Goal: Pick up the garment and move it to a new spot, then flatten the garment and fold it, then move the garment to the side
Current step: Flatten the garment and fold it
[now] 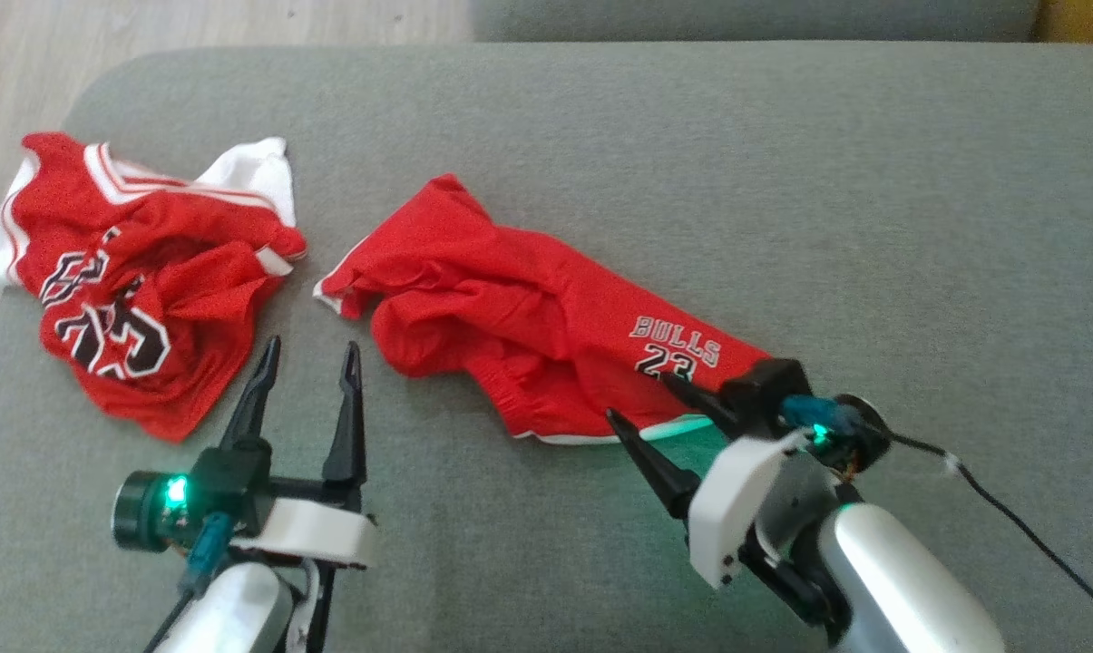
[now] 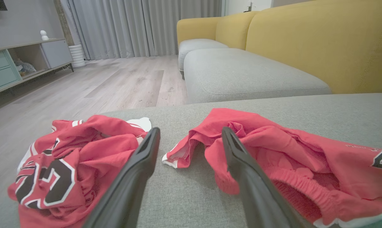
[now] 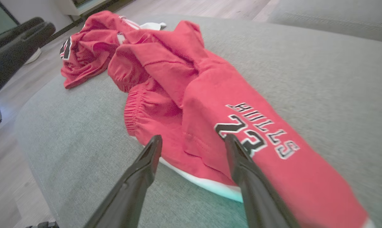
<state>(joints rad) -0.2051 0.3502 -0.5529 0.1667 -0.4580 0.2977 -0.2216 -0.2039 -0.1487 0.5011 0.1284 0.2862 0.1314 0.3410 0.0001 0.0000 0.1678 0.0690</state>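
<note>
We've got shorts (image 1: 528, 336) mid cushion (image 1: 782, 181), jersey (image 1: 138, 290) at their 9 o'clock. Both empty: right gripper (image 1: 639, 397) wide at the 5 o'clock hem, left gripper (image 1: 314, 345) wide at 8. We should pinch both hem layers deep and lift clear of the jersey.

A grey fabric seat cushion (image 1: 600, 118) bears two garments. The crumpled red shorts with a printed number (image 1: 510, 308) lie near its middle, running from far left to near right. The crumpled red-and-white jersey (image 1: 138, 290) lies to their left, by the cushion's left edge, with a narrow strip of bare cushion between them. The left gripper (image 1: 313, 345) stands just before that strip. The right gripper (image 1: 639, 396) is at the shorts' near right end, one finger over the hem, the other over the red fabric by the number. A pale wooden floor (image 1: 192, 23) lies beyond the far left corner, and a yellow upholstered sofa (image 2: 320, 41) stands behind on the right.
</note>
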